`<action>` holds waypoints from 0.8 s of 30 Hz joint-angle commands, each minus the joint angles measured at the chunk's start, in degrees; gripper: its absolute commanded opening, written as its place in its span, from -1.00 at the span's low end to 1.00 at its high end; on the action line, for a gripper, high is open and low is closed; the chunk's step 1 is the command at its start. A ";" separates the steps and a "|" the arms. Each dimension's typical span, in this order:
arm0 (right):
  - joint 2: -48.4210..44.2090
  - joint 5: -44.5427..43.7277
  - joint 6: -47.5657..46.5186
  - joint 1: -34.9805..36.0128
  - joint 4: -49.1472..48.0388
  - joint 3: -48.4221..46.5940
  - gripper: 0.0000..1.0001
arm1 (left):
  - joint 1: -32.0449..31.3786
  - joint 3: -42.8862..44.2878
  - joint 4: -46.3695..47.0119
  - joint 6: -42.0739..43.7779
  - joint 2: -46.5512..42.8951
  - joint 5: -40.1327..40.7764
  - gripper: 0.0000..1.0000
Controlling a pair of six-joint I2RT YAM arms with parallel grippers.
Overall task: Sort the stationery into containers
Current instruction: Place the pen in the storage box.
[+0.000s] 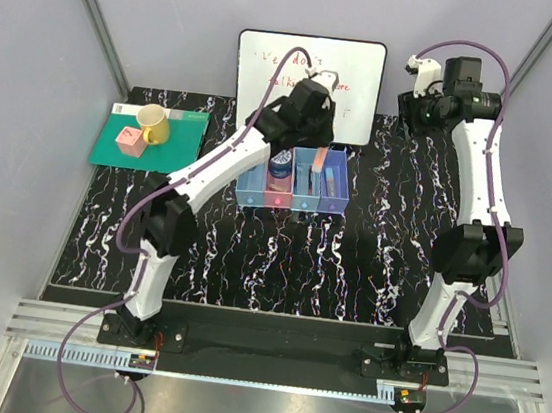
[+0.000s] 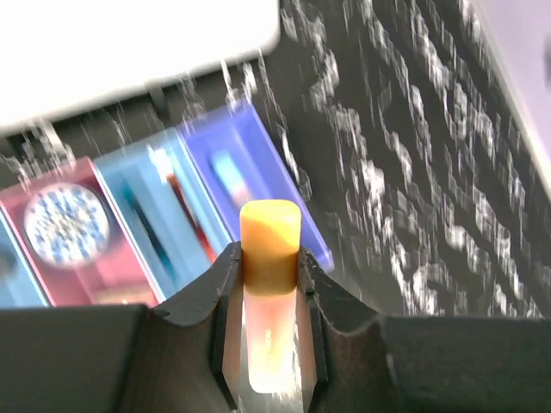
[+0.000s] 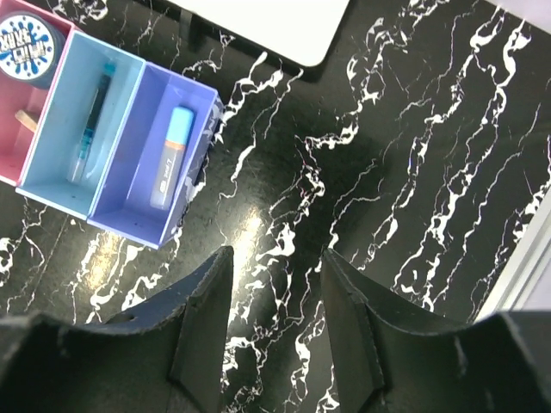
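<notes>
White board (image 1: 362, 76) behind bins (image 1: 332, 206), left arm (image 1: 229, 161) above; pink bin (image 2: 86, 277) holds a disc (image 2: 66, 225), purple bin (image 3: 129, 206) a blue marker (image 3: 169, 155); left gripper (image 2: 269, 262) clamps orange marker (image 2: 269, 234), right gripper (image 3: 275, 267) gapes

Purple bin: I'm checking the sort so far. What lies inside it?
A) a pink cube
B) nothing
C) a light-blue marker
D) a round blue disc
C: the right wrist view shows a light-blue marker lying lengthwise in the purple bin.
</notes>
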State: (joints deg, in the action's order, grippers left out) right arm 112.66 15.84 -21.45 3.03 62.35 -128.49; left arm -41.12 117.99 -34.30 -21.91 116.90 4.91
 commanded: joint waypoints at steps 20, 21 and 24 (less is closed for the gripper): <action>-6.58 -3.53 -1.75 -0.21 -2.14 5.44 0.05 | 3.33 5.76 17.16 -9.73 17.13 -9.74 -1.00; -6.58 -3.44 -1.58 -0.13 -2.14 5.44 0.05 | 2.98 5.58 17.17 -9.64 17.22 -9.74 -1.00; -6.66 -3.09 -1.40 -0.21 -2.14 5.26 0.05 | 2.45 4.26 17.25 -9.47 17.48 -8.87 -1.00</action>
State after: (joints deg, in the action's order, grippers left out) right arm 108.79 12.93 -22.92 2.85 61.87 -122.65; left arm -37.93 123.50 -20.56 -30.63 134.13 -3.95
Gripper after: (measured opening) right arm 0.525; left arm 0.269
